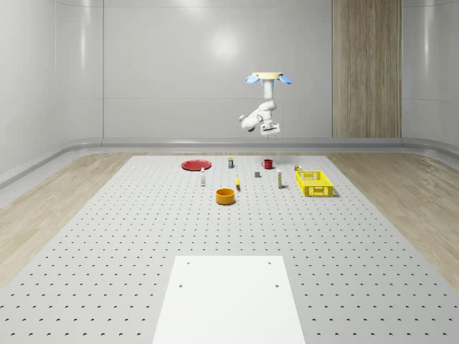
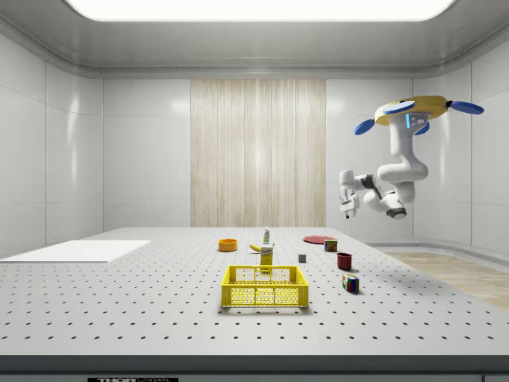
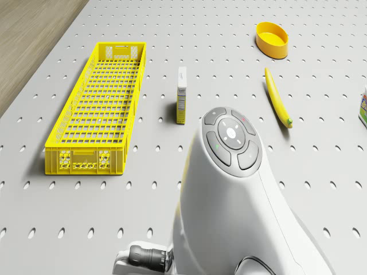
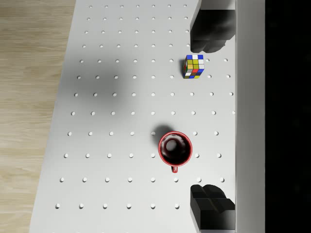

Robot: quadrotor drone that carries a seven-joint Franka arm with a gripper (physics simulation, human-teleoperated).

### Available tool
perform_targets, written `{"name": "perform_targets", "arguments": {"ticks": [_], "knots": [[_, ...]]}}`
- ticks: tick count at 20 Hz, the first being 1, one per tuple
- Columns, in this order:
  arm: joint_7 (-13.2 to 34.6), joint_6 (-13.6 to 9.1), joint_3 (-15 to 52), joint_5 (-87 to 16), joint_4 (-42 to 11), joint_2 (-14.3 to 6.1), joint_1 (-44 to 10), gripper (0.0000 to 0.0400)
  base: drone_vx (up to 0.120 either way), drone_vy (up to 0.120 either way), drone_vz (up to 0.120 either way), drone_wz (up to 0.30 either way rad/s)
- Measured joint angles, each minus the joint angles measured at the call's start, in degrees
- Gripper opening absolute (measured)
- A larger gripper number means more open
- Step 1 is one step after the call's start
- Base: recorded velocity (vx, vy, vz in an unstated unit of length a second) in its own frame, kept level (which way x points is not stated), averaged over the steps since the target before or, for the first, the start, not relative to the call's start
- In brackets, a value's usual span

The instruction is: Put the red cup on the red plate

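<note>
Two steps of the job remain undone as the drone [image 1: 270, 77] hovers high above the far part of the table [image 1: 143, 236], its arm folded beneath it and the hand [image 1: 271, 129] hanging in the air well above the cup [image 1: 267, 164]. Seen from the wrist, the two fingertips [image 4: 210, 204] stand wide apart with nothing between them, and the cup [image 4: 175, 148] sits upright on the table below, between them, its handle turned toward one finger, a puzzle cube [image 4: 194, 66] lying near it. The plate [image 1: 196, 165] lies bare at the far left of the whole-scene view, well apart from the cup, with a small bottle [image 1: 203, 177] just in front of it. A yellow crate [image 1: 315, 183], an orange bowl [image 1: 226, 196] and a banana [image 3: 278, 105] lie nearer the camera, clear of both. By the look of things, the cup has yet to be gripped, lifted and carried left to the plate; a descent onto the cup comes first.
</note>
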Motion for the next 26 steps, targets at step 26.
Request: {"name": "perform_targets", "arguments": {"ticks": [26], "knots": [[7.57, 2.17, 5.95, 0.01, -0.44, -9.36, -10.44, 0.04, 0.011, 0.008, -0.12, 0.0]]}}
